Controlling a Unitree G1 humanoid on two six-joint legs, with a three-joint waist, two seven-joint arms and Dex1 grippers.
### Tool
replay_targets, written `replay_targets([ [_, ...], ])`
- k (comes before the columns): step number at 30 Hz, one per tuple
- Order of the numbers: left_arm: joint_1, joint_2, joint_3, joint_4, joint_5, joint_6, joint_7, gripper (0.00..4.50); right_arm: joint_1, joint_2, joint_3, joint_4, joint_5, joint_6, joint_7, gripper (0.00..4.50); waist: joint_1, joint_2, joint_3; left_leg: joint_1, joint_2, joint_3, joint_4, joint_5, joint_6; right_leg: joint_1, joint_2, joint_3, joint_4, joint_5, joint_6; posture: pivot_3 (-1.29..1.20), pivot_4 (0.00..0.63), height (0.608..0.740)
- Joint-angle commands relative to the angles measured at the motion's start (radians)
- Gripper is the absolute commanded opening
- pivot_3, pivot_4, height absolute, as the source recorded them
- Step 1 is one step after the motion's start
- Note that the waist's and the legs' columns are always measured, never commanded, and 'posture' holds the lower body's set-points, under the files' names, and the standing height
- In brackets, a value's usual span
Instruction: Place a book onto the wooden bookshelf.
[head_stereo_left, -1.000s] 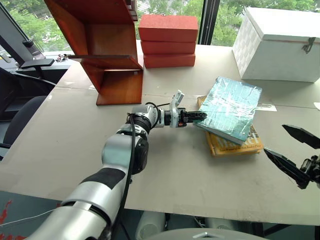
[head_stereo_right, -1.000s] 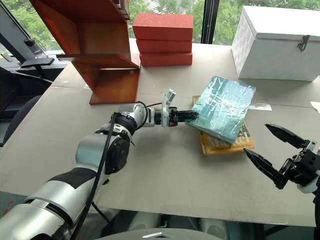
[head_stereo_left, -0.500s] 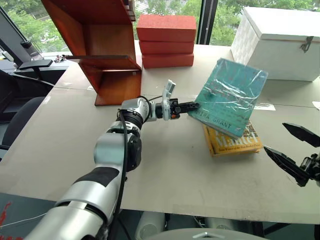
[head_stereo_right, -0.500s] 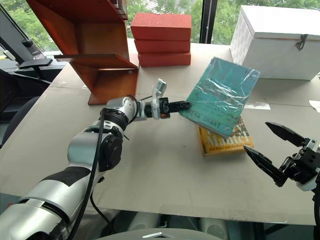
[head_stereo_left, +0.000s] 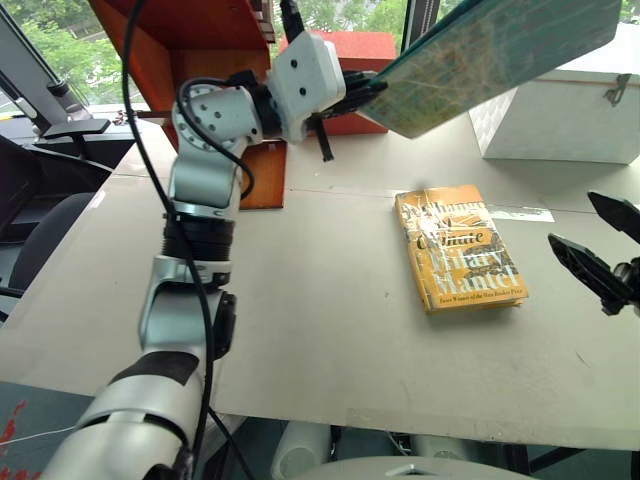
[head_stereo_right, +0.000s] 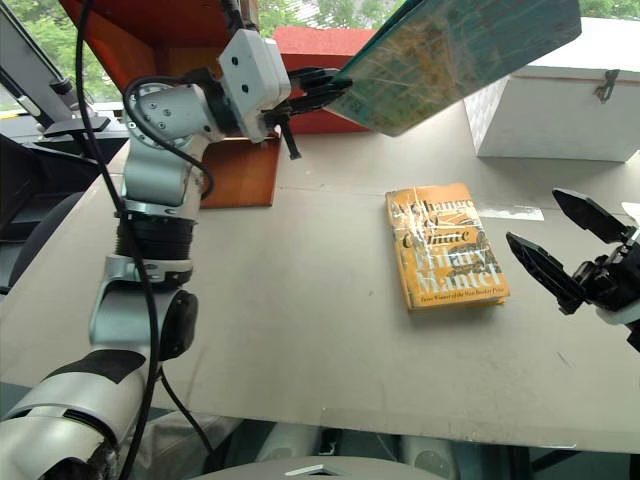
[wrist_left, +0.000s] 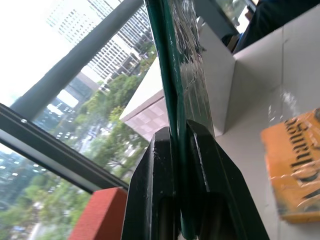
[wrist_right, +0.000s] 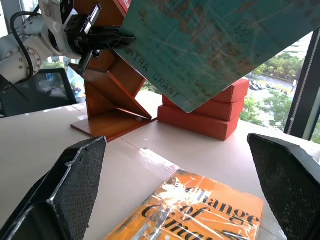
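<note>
The teal-green book (head_stereo_left: 500, 50) is held high above the table, tilted, its shiny cover crinkled. My left gripper (head_stereo_left: 365, 90) is shut on the book's lower corner, with the arm raised in front of the wooden bookshelf (head_stereo_left: 200, 60). In the left wrist view both black fingers (wrist_left: 157, 165) clamp the book's edge (wrist_left: 182, 75). The reddish-brown bookshelf stands at the table's back left, just left of the gripper. My right gripper (head_stereo_left: 572, 218) hovers open and empty at the right edge, above the table beside the orange book. Between its fingers (wrist_right: 65, 190) the orange book (wrist_right: 215, 45) shows below.
An orange-yellow book (head_stereo_left: 460, 248) lies flat on the table (head_stereo_left: 320, 330) right of centre. Stacked red-orange blocks (head_stereo_left: 350, 45) stand behind the left gripper. A white box (head_stereo_left: 560, 110) sits at the back right. A dark office chair (head_stereo_left: 40, 230) is off the left edge.
My left arm has lifted the teal book off the orange book and swung it high up and back toward the bookshelf. The right gripper has risen slightly, still open.
</note>
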Motion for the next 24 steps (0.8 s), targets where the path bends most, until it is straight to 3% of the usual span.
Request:
replay_targets([
  [1, -0.006, 0.098, 0.008, -0.031, 0.120, -0.101, 0.120, 0.02, -0.035, -0.019, -0.001, 0.021, 0.037, 0.016, 0.029, 4.50, 0.000, 0.000, 0.000, 0.000, 0.000, 0.000, 0.000, 0.000, 0.000, 0.000, 0.000, 0.000, 0.000, 0.000, 0.000, 0.00, 0.150, 0.740],
  [4, 0.046, 0.220, 0.003, -0.053, 0.234, -0.135, 0.183, 0.02, -0.099, -0.035, 0.025, 0.046, 0.072, 0.049, 0.047, 4.50, 0.000, 0.000, 0.000, -0.001, 0.000, 0.000, 0.000, 0.000, 0.000, 0.000, 0.000, -0.001, 0.000, 0.000, 0.000, 0.00, 0.150, 0.740],
  [8, 0.113, 0.304, 0.019, -0.072, 0.299, -0.146, 0.266, 0.02, -0.166, -0.049, 0.047, 0.082, 0.080, 0.073, 0.066, 4.50, 0.002, 0.000, 0.000, -0.001, 0.000, 0.000, 0.000, 0.000, 0.000, 0.000, 0.000, -0.002, -0.001, 0.000, 0.000, 0.00, 0.150, 0.740],
  [24, 0.331, 0.564, 0.157, -0.139, 0.210, -0.097, 0.257, 0.02, -0.287, -0.027, 0.115, 0.151, 0.071, 0.100, 0.102, 4.50, -0.002, 0.000, 0.000, -0.002, 0.001, 0.000, 0.000, 0.000, 0.000, -0.002, 0.000, -0.003, 0.001, 0.000, 0.000, 0.00, 0.150, 0.740],
])
